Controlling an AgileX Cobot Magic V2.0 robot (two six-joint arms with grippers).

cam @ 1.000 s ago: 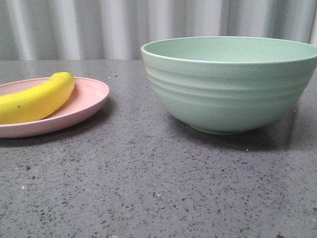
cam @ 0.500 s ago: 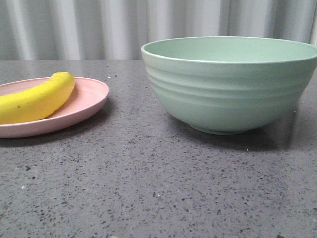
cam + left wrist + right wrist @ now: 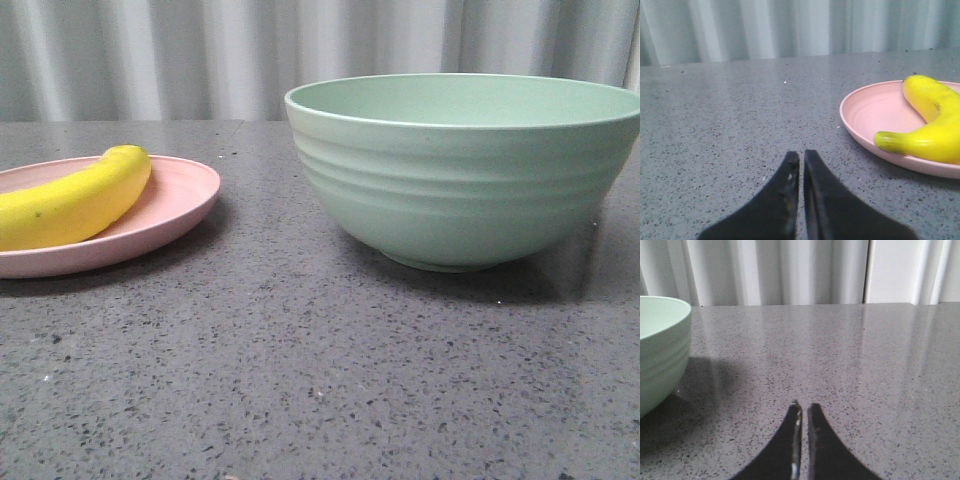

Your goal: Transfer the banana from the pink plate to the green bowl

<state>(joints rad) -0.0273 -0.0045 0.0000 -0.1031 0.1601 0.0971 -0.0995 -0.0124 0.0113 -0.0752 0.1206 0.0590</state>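
The yellow banana (image 3: 75, 198) lies on the pale pink plate (image 3: 175, 205) at the left of the table. The big mint-green bowl (image 3: 465, 170) stands at the right, apart from the plate. In the left wrist view the banana (image 3: 935, 122) and the pink plate (image 3: 875, 112) show off to one side of my left gripper (image 3: 801, 155), which is shut, empty and low over bare table. In the right wrist view my right gripper (image 3: 804, 407) is shut and empty; the bowl (image 3: 662, 347) stands off to its side. Neither gripper shows in the front view.
The grey speckled tabletop (image 3: 300, 360) runs between plate and bowl and out to the front. A pale pleated curtain (image 3: 200, 55) hangs behind the table's far edge.
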